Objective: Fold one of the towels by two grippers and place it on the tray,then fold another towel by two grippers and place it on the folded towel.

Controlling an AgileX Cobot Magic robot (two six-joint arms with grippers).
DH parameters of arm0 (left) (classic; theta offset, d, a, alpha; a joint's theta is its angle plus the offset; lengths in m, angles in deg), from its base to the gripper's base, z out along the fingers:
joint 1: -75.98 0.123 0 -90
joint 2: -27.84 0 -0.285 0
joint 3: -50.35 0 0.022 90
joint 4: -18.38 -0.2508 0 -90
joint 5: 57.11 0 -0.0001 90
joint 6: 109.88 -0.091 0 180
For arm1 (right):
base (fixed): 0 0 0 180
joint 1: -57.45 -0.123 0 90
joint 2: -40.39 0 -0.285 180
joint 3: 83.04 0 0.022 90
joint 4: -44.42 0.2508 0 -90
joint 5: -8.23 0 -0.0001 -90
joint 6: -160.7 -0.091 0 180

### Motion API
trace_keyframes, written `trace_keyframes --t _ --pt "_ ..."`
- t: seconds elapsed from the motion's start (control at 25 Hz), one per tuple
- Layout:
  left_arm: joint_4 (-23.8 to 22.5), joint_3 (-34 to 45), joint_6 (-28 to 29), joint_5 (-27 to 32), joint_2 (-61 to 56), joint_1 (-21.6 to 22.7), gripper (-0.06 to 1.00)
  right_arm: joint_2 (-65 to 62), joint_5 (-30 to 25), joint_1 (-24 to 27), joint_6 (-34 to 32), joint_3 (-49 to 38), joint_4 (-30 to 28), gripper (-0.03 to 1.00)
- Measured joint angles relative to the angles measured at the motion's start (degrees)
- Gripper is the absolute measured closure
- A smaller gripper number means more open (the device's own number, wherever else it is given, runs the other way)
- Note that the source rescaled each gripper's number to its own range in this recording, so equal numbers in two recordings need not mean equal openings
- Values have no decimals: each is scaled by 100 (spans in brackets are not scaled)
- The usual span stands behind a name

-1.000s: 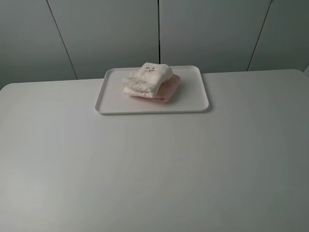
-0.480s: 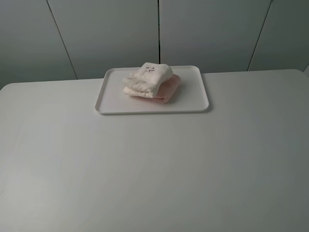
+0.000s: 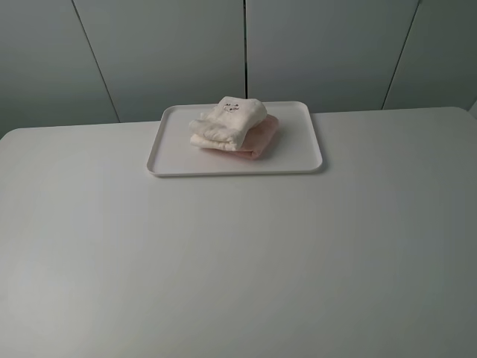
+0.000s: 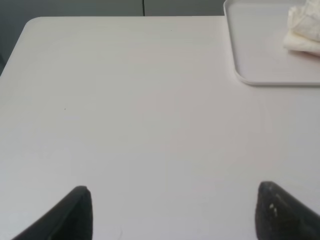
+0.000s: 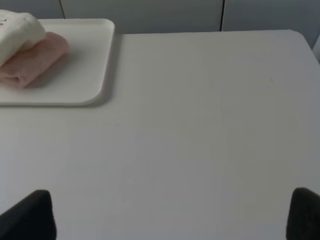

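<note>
Two folded terry towels sit stacked on one white shallow rectangular plastic tray (image 3: 171, 153) with rounded corners and a low rim, which lies near the middle of the far edge of the plain white table (image 3: 238, 253). One cream-white folded towel (image 3: 227, 121) with a small label on top rests on one pale pink folded towel (image 3: 259, 141), whose edge shows beneath it along the near and right sides. Both towels lie toward the far middle of the tray, and bare tray floor shows to the left, to the right and along the near rim. Behind the table's far edge stands a grey panelled wall (image 3: 171, 52) with dark vertical seams. Nothing else lies on the table, and nothing stands between the tray and the near edge. Neither arm appears in the high view. Each wrist view shows two black fingertips: the left gripper (image 4: 175, 212) hangs over the bare tabletop with its jaws spread wide, gripping and touching nothing, and the right gripper (image 5: 172, 215) likewise stands fully parted and empty over bare table, well apart from the tray.
</note>
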Motion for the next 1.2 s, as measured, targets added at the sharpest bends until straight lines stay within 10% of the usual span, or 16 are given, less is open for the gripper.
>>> trace_keyframes --t 1.2 --pt "-103 0 0 0 0 0 5 0 0 -183 288 0 139 -3"
